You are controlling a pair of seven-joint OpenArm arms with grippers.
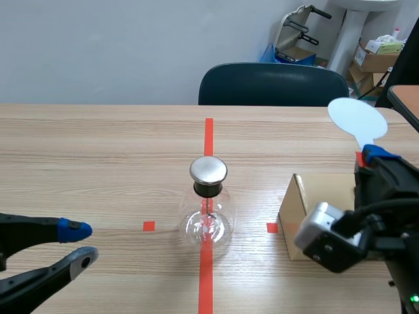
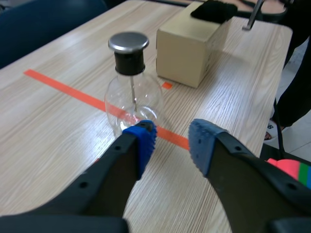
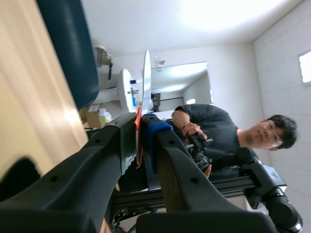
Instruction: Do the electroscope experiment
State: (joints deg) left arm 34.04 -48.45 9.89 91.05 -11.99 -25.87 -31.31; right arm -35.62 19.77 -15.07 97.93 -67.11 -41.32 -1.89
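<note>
Left gripper (image 2: 171, 137): fingers apart, facing the electroscope (image 2: 132, 92).
Right gripper (image 3: 141, 132): clamped on disc paddle (image 1: 357, 118).
Handling: fragile, slippery glass; I'd grip its black neck.

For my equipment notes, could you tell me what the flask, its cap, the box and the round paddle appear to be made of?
The flask looks like clear glass: see-through with bright glints, though clear plastic is possible. Its cap is a brushed metal disc on a black collar. The box is matte tan cardboard, seemingly. The paddle looks like smooth, pale plastic.
</note>
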